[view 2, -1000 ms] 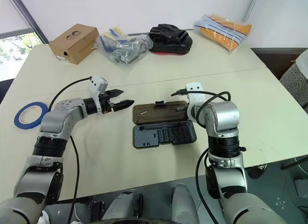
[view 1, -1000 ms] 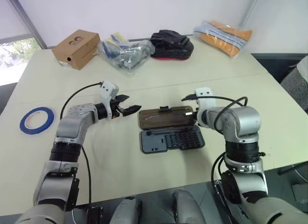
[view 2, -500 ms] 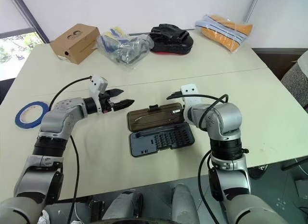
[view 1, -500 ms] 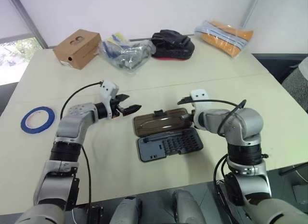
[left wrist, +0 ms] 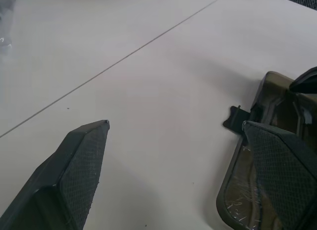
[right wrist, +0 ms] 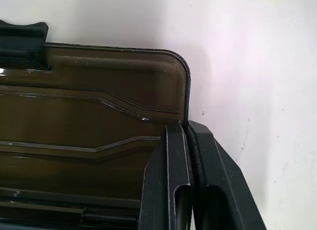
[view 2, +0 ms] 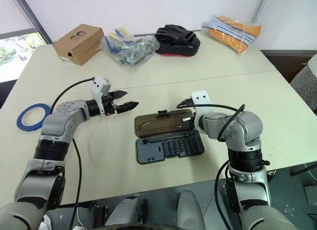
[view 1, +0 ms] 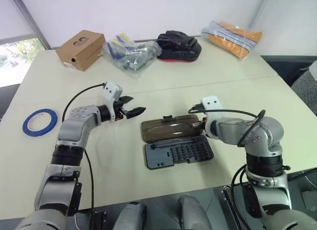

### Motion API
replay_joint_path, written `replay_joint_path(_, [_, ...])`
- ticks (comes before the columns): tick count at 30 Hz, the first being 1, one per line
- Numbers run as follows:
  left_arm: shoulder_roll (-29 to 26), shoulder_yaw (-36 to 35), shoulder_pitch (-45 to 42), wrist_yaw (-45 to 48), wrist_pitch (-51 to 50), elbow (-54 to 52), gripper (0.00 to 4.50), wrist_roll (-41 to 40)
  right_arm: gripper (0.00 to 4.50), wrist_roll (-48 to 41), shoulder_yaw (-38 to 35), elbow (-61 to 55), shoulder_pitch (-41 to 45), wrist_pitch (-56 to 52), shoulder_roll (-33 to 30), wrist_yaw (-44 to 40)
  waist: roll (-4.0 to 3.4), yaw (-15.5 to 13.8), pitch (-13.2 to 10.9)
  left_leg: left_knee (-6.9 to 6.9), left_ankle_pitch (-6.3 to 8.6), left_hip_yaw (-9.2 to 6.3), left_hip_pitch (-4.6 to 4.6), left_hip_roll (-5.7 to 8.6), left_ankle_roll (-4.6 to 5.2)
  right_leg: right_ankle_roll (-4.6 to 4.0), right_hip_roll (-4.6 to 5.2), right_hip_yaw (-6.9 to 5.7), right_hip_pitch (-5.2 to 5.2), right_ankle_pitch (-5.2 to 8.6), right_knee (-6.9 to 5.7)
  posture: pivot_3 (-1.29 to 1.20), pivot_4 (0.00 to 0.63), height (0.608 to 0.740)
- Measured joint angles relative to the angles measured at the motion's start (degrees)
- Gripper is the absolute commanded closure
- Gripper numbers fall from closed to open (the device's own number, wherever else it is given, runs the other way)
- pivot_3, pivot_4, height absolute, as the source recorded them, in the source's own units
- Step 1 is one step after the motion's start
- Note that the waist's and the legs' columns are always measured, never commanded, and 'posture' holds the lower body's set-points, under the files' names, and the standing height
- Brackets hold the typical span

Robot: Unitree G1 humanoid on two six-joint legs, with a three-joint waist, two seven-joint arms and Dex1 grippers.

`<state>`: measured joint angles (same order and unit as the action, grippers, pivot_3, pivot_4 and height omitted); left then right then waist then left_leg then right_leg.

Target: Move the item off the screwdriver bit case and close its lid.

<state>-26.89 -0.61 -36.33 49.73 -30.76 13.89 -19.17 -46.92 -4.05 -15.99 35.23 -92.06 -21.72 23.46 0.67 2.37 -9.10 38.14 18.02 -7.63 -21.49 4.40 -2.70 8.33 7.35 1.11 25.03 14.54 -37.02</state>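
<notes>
Blue tape roll (view 1: 39,121): far left on table, already off the case. Screwdriver bit case (view 1: 179,151): centre, open; lid (view 1: 171,129) flat behind tray. Right gripper (right wrist: 187,136): fingers pressed together at lid's right edge. Left gripper (view 1: 132,112): spread wide, idle. Advice: get under the rim and fold it toward the near side.

It looks like an office or lab room. A broad cream counter (view 1: 198,91) stands against a plain white wall (view 1: 148,12) with a window (view 1: 15,57) at one side. A cardboard box (view 1: 80,49) and bagged supplies (view 1: 131,54) lie along the counter's far edge.
</notes>
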Motion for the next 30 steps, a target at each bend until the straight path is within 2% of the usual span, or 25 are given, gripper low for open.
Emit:
replay_joint_path(11, [0.0, 0.2, 0.0, 0.0, 0.0, 0.0, 0.00, 0.0, 4.49, -9.1, 0.0, 1.4, 0.1, 0.0, -1.9, 8.1, 0.00, 0.0, 0.0, 0.01, 0.00, 0.01, 0.00, -0.01, 0.01, 0.00, 0.00, -0.01, -0.03, 0.00, 0.03, 0.00, 0.150, 0.740])
replay_joint_path(12, [0.0, 0.2, 0.0, 0.0, 0.0, -0.1, 0.00, 0.0, 3.91, -9.7, -0.1, 1.6, 0.2, 0.0, -1.9, 9.0, 0.00, 0.0, 0.0, 0.01, 0.00, 0.00, 0.00, -0.01, 0.00, 0.00, 0.00, -0.01, -0.03, 0.00, 0.03, 0.00, 0.150, 0.740])
replay_joint_path(13, [0.0, 0.2, 0.0, 0.0, 0.0, -0.1, 0.00, 0.0, 3.64, -10.2, -0.3, 1.7, 0.2, -0.1, -1.9, 9.6, 0.01, -0.1, 0.0, 0.01, 0.00, 0.00, 0.00, -0.01, 0.01, 0.00, 0.00, -0.01, -0.04, 0.00, 0.03, 0.00, 0.150, 0.740])
replay_joint_path(15, [0.0, 0.2, 0.1, 0.0, 0.0, -0.2, 0.00, 0.0, 2.67, -10.8, -0.6, 2.1, 0.2, -0.1, -1.9, 11.0, 0.00, 0.0, 0.0, 0.01, 0.00, 0.01, 0.00, -0.01, 0.01, 0.00, 0.00, -0.01, -0.04, 0.00, 0.02, 0.00, 0.150, 0.740])
replay_joint_path(20, [-0.1, 0.2, 0.6, 0.6, -0.3, -1.5, 0.00, -0.3, 0.04, -11.7, -1.4, 2.4, 0.3, -0.1, -1.9, 13.0, 0.00, 0.1, 0.0, -0.01, 0.00, 0.01, 0.00, -0.02, 0.01, 0.00, -0.02, -0.01, -0.03, 0.00, 0.02, 0.00, 0.150, 0.740])
replay_joint_path(30, [-3.6, 0.1, 2.5, 9.3, -9.2, -11.5, 0.00, -9.0, 0.01, -9.0, -1.7, -1.2, 2.6, -0.1, -2.3, 9.3, -0.01, 0.0, 0.0, 0.01, 0.01, 0.02, -0.02, -0.04, 0.03, 0.00, -0.03, 0.00, -0.03, 0.00, 0.04, 0.00, 0.150, 0.740])
